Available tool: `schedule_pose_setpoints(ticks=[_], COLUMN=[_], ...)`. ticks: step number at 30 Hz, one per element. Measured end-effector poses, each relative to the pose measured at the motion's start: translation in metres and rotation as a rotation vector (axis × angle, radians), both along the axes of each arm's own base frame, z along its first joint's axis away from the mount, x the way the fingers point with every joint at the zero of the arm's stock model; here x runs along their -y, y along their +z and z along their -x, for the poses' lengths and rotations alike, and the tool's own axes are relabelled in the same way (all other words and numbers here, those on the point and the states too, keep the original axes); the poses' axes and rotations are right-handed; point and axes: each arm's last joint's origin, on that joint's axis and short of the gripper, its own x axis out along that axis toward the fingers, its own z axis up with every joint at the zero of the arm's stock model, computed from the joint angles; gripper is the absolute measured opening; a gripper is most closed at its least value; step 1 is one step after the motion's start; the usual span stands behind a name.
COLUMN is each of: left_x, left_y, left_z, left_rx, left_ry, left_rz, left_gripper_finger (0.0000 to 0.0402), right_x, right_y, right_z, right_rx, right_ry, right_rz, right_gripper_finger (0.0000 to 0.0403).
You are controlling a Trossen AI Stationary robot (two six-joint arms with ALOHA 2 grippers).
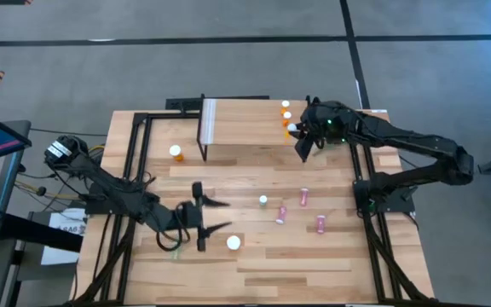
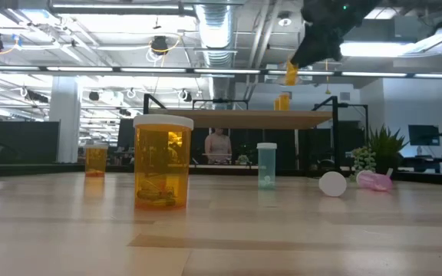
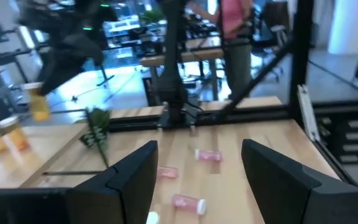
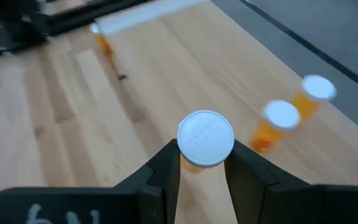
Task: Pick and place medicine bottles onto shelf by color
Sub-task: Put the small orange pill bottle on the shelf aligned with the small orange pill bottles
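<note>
Two orange bottles (image 1: 285, 108) stand on the shelf (image 1: 245, 128)'s right end from above; our right hand (image 1: 297, 134), clamped on a third, hovers beside them. Low view: six wait on the bench (image 2: 221, 238). Left wrist: left hand (image 3: 197, 163) apart, moving. Right wrist: shelf edge close right, room left.

Beyond our wooden workbench (image 1: 297, 256) we see a grey floor (image 1: 228, 68) crossed by dark tape lines (image 1: 186, 40), a green potted plant (image 2: 382, 146) at the table's far edge, a person (image 2: 218, 146) standing behind it, and ceiling ducts (image 2: 217, 31) overhead.
</note>
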Motion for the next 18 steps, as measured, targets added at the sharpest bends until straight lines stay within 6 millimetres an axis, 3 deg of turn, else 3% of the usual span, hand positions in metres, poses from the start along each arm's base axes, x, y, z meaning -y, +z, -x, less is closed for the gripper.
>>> schedule_pose_setpoints(ticks=[8,18], left_x=[-0.020,-0.021], left_y=[-0.011,-0.012], left_z=[0.027,0.030], left_rx=[0.076,0.083], left_ry=[0.005,0.003], left_rz=[0.097,0.116], left_gripper_finger=[0.0222,0.0222], right_x=[0.025,0.039], right_y=[-0.018,-0.040], right_z=[-0.008,-0.023], right_rx=[-0.056,-0.128], right_ry=[-0.042,-0.059], right_rz=[-0.062,-0.102], right_gripper_finger=[0.0128,0.0128])
